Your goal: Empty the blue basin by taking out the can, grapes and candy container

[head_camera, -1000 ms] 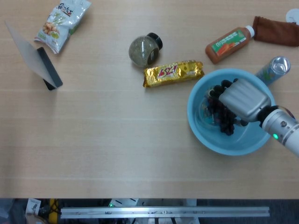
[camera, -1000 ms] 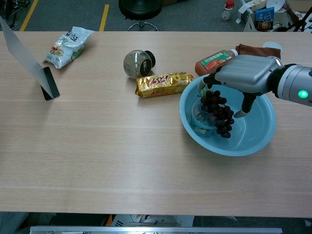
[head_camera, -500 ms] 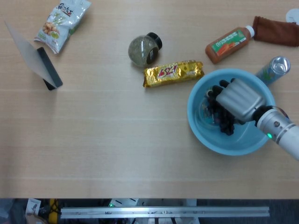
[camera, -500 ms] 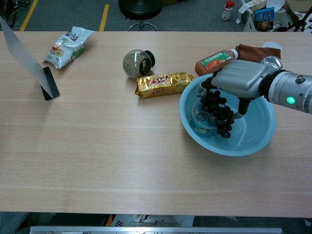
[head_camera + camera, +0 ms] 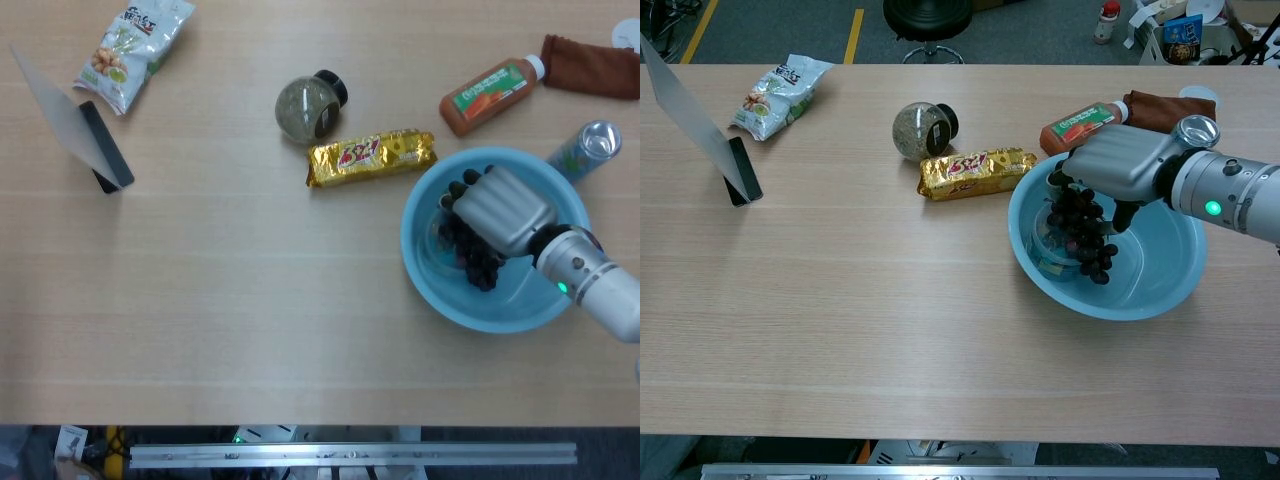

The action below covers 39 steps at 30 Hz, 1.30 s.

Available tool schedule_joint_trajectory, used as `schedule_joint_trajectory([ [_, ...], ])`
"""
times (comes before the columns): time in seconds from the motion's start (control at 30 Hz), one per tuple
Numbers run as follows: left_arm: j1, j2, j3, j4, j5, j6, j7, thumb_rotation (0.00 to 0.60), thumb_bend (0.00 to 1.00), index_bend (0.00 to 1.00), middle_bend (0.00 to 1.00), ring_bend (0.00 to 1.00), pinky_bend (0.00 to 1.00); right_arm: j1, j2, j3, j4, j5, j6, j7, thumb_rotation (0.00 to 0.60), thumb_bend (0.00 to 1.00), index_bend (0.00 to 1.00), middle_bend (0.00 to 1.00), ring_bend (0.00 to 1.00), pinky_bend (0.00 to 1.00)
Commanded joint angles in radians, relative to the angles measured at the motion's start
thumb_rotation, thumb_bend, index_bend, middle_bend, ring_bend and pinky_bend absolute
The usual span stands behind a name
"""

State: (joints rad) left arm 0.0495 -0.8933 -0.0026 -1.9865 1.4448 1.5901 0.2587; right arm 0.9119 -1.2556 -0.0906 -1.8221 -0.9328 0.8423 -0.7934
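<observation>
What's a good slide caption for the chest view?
Right hand grips the grapes inside the blue basin.

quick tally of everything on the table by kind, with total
Snack packs: 2, white chip bag, gold biscuit pack
Bottles, jars, cans: 3, orange bottle, round glass jar, green can
Basin with contents: 3, blue basin, dark grapes, clear candy container
Other: 2, brown cloth, phone stand
Total: 10

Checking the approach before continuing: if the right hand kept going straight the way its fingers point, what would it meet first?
Probably the dark purple grapes directly under the right hand, whose fingers already reach down over them inside the round blue basin. Whether they touch is unclear.
</observation>
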Motion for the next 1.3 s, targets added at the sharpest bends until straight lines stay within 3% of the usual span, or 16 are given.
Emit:
schedule_joint_trajectory([
  [0.03,-0.001,0.0,-0.001,0.003,-0.001,-0.002,-0.001,0.6,0.27,0.29,0.24,0.21,0.17,0.002,-0.008,-0.001,0.006,0.003,0.007,-0.005,0.6,0.25,0.39,0.35,0.29,0.46],
  [0.6,0.005,0.003,-0.002,0.022,-0.008,-0.003,-0.024,0.6,0.27,0.29,0.24,0.21,0.17,0.002,-0.053,-0.027,0.037,-0.009,0.051,-0.054,0.6,0.31,0.44,0.39,0.33,0.48],
  [0.97,0.008,0.009,-0.002,0.033,-0.007,-0.003,-0.04,0.6,0.27,0.29,0.24,0.21,0.17,-0.038,-0.071,-0.015,0.043,-0.067,0.112,-0.019,0.6,0.41,0.59,0.51,0.48,0.67],
  [1.3,0.01,0.016,-0.003,0.04,0.001,0.0,-0.057,0.6,0.27,0.29,0.24,0.21,0.17,-0.063,-0.002,0.01,-0.027,-0.105,0.148,0.024,0.6,0.41,0.61,0.54,0.53,0.71],
])
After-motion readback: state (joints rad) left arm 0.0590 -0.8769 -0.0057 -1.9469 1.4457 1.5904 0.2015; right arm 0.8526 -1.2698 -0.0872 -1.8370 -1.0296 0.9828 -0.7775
